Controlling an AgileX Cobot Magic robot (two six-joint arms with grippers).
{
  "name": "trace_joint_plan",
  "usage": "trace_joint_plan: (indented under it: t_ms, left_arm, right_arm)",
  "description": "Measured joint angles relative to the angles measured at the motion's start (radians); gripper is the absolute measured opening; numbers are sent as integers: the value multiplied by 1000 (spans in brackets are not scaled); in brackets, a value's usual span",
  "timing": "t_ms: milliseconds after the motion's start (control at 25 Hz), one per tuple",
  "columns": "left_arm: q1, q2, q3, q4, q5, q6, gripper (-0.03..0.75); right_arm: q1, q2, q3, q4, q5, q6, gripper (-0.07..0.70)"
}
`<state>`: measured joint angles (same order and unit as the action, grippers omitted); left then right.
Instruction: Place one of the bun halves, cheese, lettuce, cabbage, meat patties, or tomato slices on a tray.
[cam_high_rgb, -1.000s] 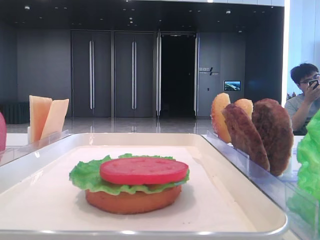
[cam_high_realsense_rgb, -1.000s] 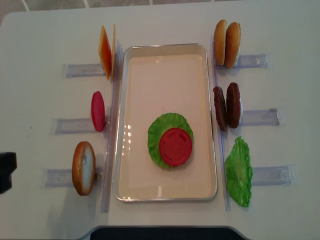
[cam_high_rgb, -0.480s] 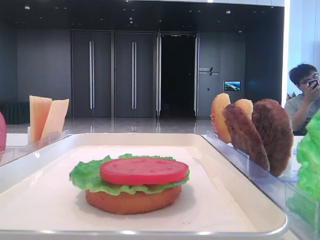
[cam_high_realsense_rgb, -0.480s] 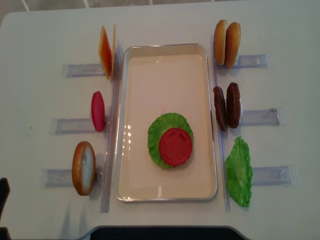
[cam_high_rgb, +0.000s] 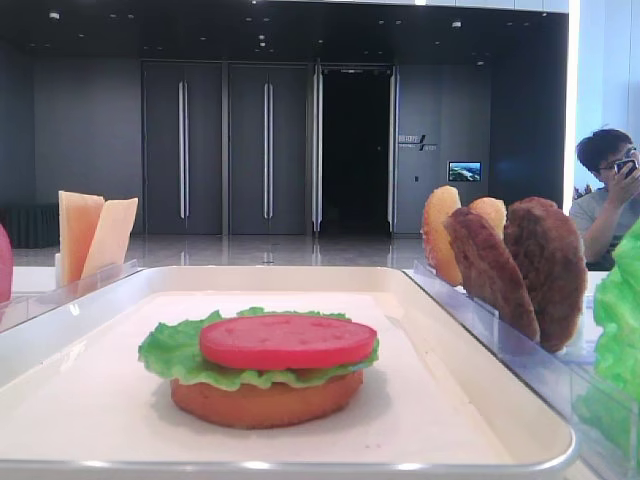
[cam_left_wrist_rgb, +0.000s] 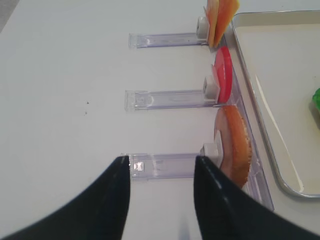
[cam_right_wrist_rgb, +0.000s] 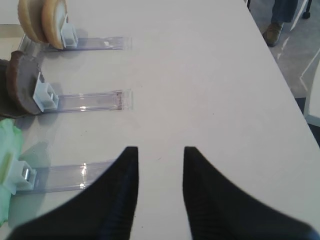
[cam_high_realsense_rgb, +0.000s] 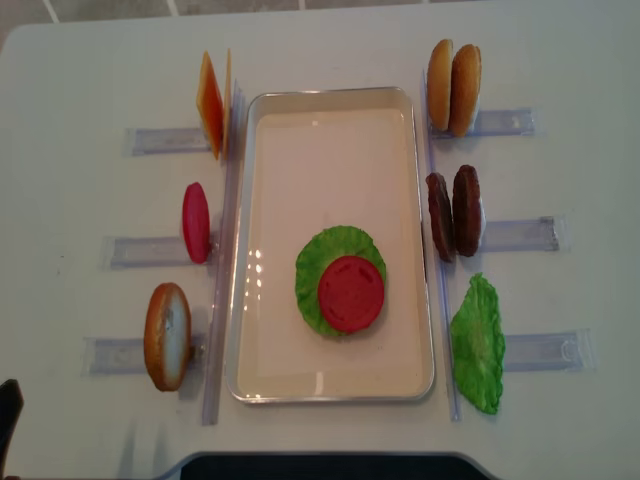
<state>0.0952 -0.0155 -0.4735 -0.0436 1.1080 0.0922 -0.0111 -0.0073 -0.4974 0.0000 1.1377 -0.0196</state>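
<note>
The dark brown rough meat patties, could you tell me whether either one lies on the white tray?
No, both meat patties stand upright beside the tray.

Light is bright & even in the top view. The white table (cam_high_realsense_rgb: 330, 50) looks pale, almost washed out. Soft small shadows sit under the tray (cam_high_realsense_rgb: 340, 396) rim & beside the food. Little shiny spots glint on the tray floor near its left side.

Low front view: room behind is dark, w/ a bright strip of light at the far right edge. The green lettuce (cam_high_rgb: 622, 320) close at right is blurry.

Wrist views: black fingers (cam_right_wrist_rgb: 120, 200) up close are fuzzy, out of focus. The clear racks (cam_left_wrist_rgb: 165, 99) catch small glints. Pics are a bit grainy.
</note>
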Motion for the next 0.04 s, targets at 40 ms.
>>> trace_joint_plan:
  t_ms: [40]
  left_arm:
    - [0, 0, 0, 0, 0, 0, 326]
  right_arm:
    - [0, 0, 0, 0, 0, 0, 244]
